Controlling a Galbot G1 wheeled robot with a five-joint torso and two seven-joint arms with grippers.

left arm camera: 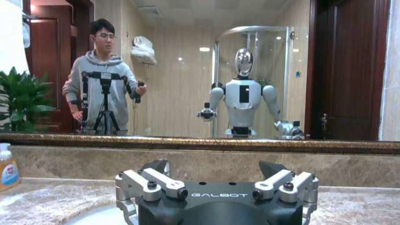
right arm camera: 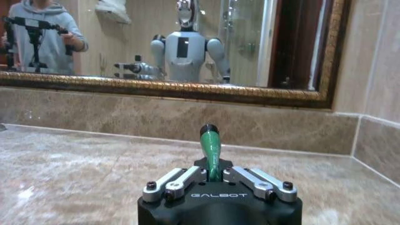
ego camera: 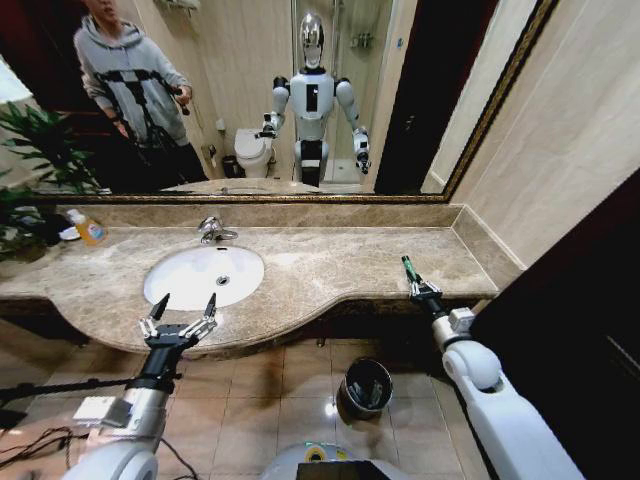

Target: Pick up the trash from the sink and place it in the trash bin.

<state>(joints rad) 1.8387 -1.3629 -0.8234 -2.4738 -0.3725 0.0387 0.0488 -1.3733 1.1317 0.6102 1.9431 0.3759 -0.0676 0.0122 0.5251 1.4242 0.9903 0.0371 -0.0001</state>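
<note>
The white oval sink (ego camera: 180,285) is set in the beige marble countertop (ego camera: 330,262), with a chrome faucet (ego camera: 212,230) behind it. My left gripper (ego camera: 188,300) (left arm camera: 216,166) hangs open at the basin's front rim, with nothing between its fingers. My right gripper (ego camera: 416,288) (right arm camera: 212,177) is over the counter's front edge at the right. It is shut on a small dark-green bottle (ego camera: 408,268) (right arm camera: 211,145) of the trash, which stands upright out of the fingers. The round black trash bin (ego camera: 365,388) stands on the tiled floor below, between the two arms.
An orange bottle with a white cap (ego camera: 88,229) (left arm camera: 7,171) stands on the counter at the far left beside a green plant (ego camera: 30,150). A framed mirror (ego camera: 300,100) runs along the back wall. A tiled side wall (ego camera: 560,150) closes the right end.
</note>
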